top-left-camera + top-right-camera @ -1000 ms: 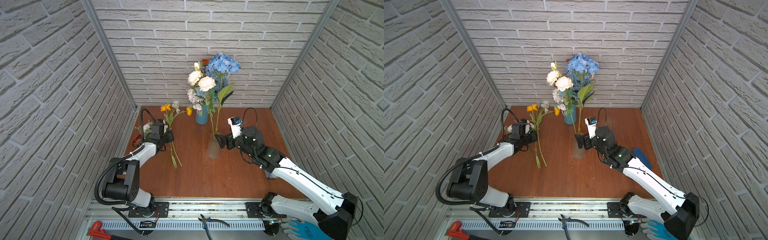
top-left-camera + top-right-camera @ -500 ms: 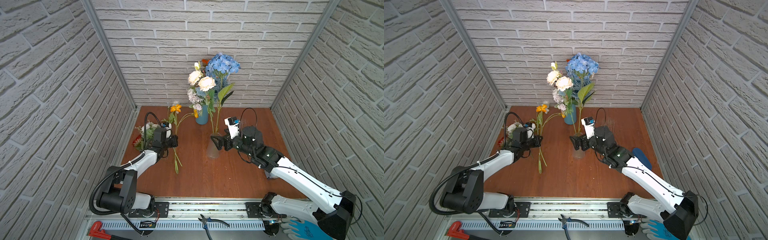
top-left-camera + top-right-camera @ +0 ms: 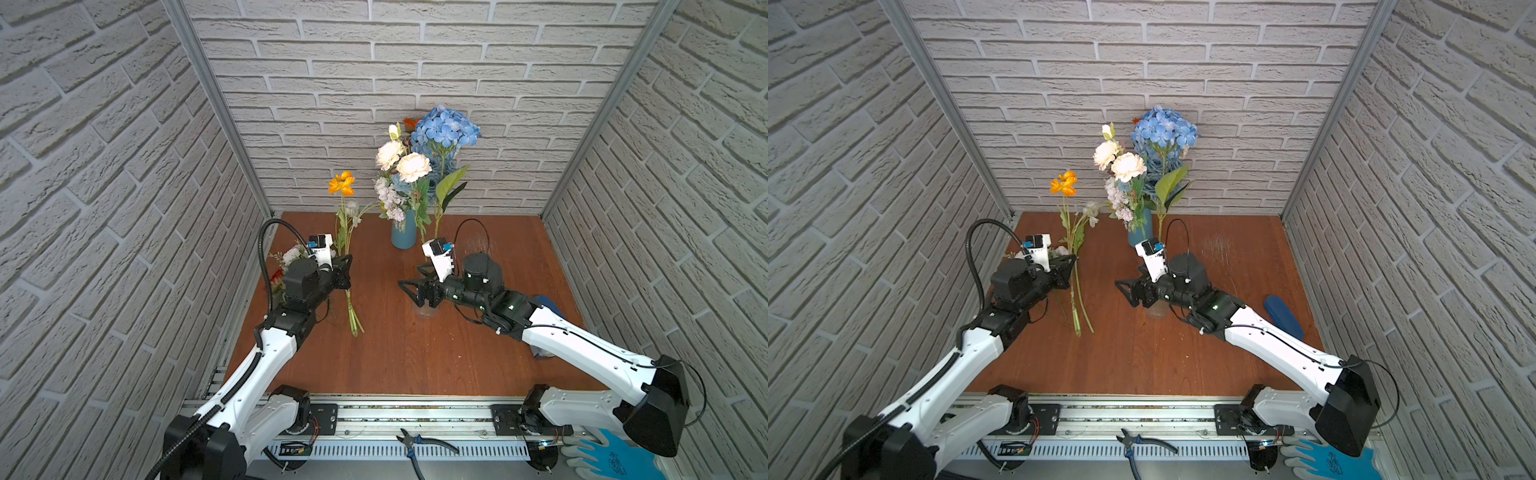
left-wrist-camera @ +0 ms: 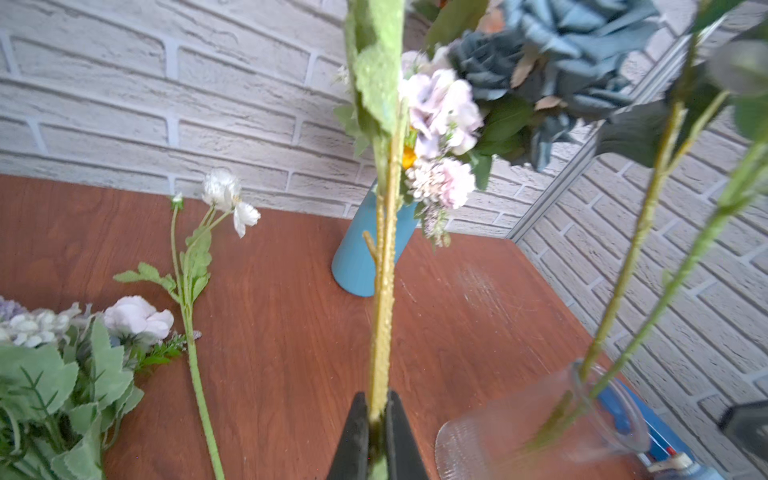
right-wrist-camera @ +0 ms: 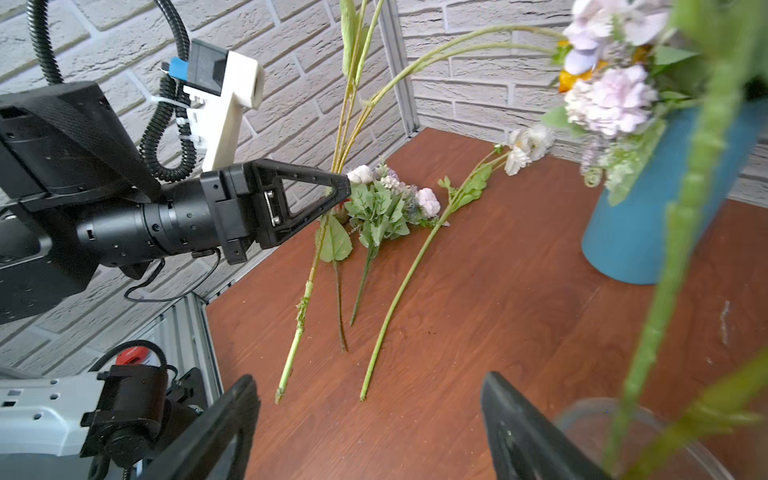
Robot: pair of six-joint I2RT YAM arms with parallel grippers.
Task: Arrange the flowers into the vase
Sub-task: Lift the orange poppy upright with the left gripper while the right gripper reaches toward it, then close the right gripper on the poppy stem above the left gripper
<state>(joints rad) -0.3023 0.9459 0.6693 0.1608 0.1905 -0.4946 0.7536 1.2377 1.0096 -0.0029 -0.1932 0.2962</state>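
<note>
**Flower arranging: roughly past halfway, one stem in hand**

Placed: the blue vase (image 3: 403, 237) at the back of the surface (image 3: 415, 357) carries a full bouquet (image 3: 401, 166) of pink, lilac and blue-rose blooms. The glass vase (image 3: 426, 309), nearer the front, holds two stems. One appears to be the blue hydrangea (image 3: 446, 129), standing tall above it.

In hand: the left end effector (image 4: 377, 419) is pinched tight on the stem of the orange poppy (image 3: 341, 183). The stem is upright with the bloom high, well apart from both vases. I cannot tell whether its lower end clears the surface.

The right end effector (image 5: 370, 378) has its jaws spread and empty, just beside the glass vase.

Not yet placed: a mixed bunch (image 5: 382, 199) and a white-flowered stem (image 5: 415, 270) lie flat at the left side. A red-orange bloom (image 3: 276, 276) is partly hidden by the left arm.

Judgement: the poppy goes in next, then at least three more pickups.
</note>
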